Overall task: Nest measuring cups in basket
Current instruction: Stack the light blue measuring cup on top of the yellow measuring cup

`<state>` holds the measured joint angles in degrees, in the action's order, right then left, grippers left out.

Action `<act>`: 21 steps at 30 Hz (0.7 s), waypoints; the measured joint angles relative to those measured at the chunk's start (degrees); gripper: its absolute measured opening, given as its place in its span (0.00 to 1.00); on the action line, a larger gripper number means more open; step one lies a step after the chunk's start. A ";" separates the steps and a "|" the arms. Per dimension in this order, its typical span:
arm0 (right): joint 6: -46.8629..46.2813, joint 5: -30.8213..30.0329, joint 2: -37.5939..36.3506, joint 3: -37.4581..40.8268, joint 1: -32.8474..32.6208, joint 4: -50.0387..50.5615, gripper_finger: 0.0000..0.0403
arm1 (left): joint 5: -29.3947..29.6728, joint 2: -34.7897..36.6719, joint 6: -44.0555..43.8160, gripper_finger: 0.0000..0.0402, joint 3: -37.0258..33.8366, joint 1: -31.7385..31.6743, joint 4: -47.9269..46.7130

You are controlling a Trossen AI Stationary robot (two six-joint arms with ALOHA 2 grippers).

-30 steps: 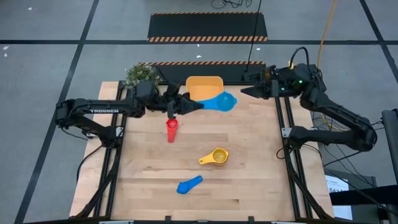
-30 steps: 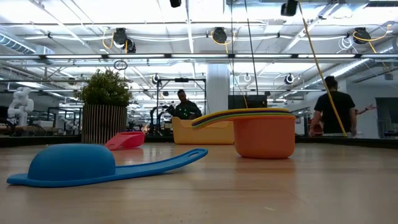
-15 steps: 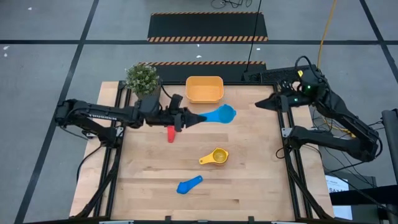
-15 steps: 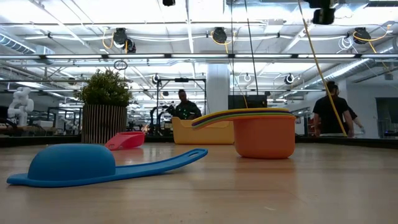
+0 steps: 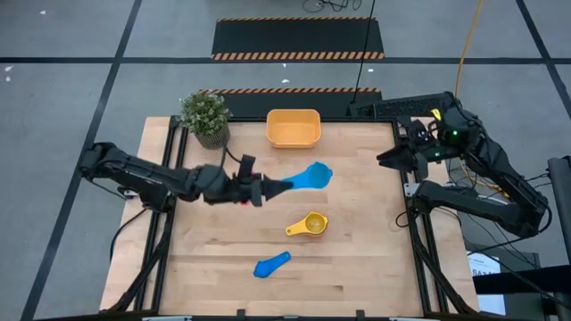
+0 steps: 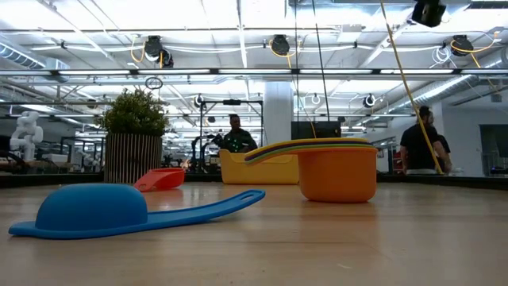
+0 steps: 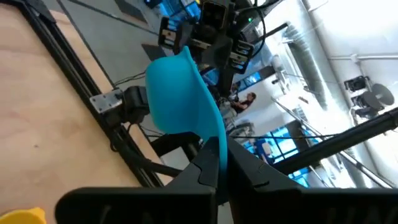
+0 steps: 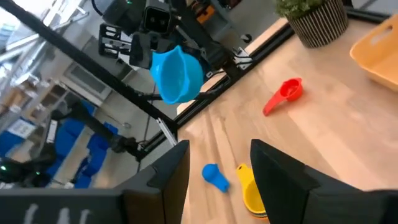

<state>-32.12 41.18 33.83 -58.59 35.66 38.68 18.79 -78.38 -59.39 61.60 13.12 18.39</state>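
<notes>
The left claw (image 5: 268,188) is clenched only on the handle of a light blue cup (image 5: 310,176) held above the bench (image 5: 357,267), well short of the basket (image 5: 293,127); such a thin pinch could let it twist loose.

Light blue cup (image 5: 312,176) held aloft; red cup (image 8: 284,94), yellow-orange stack (image 5: 308,224), blue cup (image 5: 271,264) on table; basket (image 5: 293,127) empty.

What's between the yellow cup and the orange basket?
In the high view, the light blue cup, held up by the left hand, sits between the yellow cup and basket.
</notes>
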 joint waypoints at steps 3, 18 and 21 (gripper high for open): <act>1.55 1.15 -0.47 0.00 0.00 -0.17 0.40 | 3.74 -1.99 -1.41 0.02 -0.04 2.64 -0.47; 4.71 1.08 -1.12 0.00 0.00 -0.18 0.40 | 15.33 -19.89 -20.88 0.03 -0.07 8.54 8.15; 4.35 1.08 -1.12 0.00 0.00 0.17 0.40 | 17.90 -21.25 -25.05 0.02 -0.07 9.67 7.33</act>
<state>-27.77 42.26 32.71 -58.59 35.66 38.85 36.68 -99.63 -84.44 61.54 22.80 25.72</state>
